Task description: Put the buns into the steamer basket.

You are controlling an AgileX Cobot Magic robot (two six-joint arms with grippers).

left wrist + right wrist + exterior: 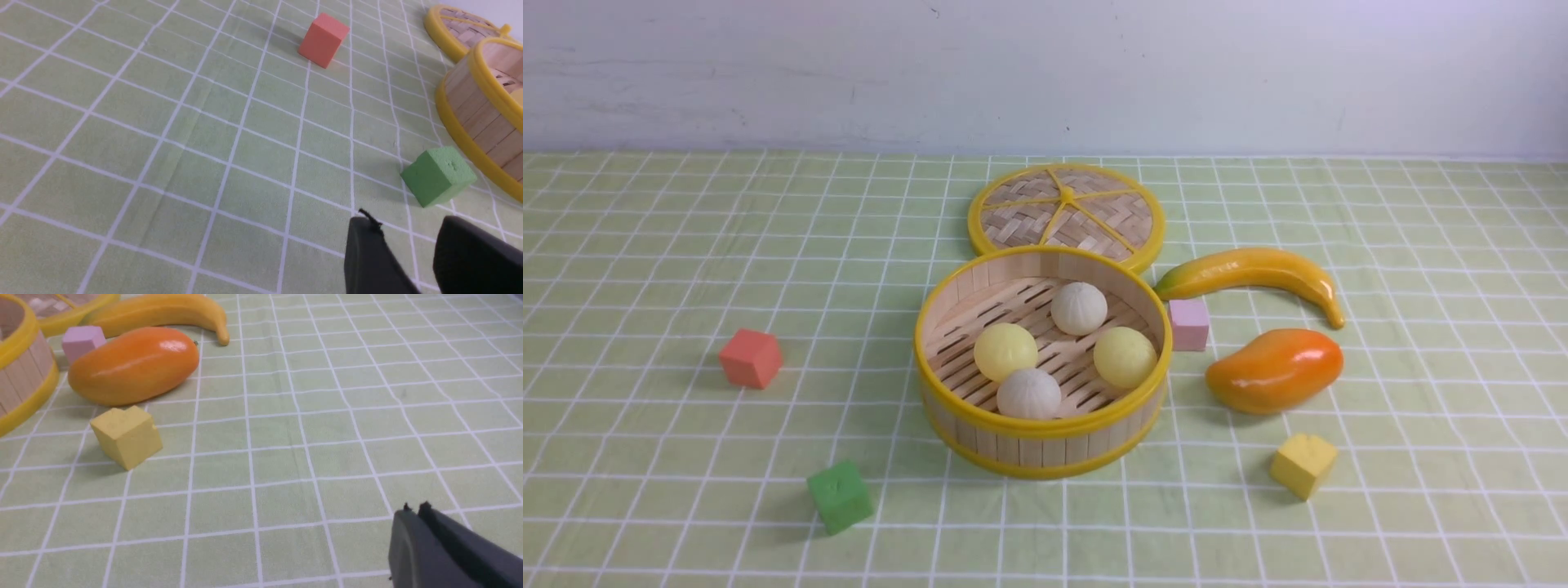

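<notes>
The steamer basket [1029,447] stands mid-table, round, with bamboo slats and yellow rims. Several buns lie on its slatted floor: two pale yellow [1005,351] [1125,356] and two off-white with pleats [1079,308] [1028,393]. Neither arm shows in the front view. In the left wrist view my left gripper [408,223] hovers open over bare cloth with nothing between its fingers, near the green cube [438,176] and the basket's wall [482,122]. In the right wrist view my right gripper [414,509] is shut and empty over the cloth, well away from the basket [24,375].
The woven lid [1066,214] lies flat behind the basket. To the basket's right sit a banana [1258,273], a pink cube [1189,323], an orange mango [1274,369] and a yellow cube [1303,464]. A red cube [751,358] and a green cube [840,496] are on the left.
</notes>
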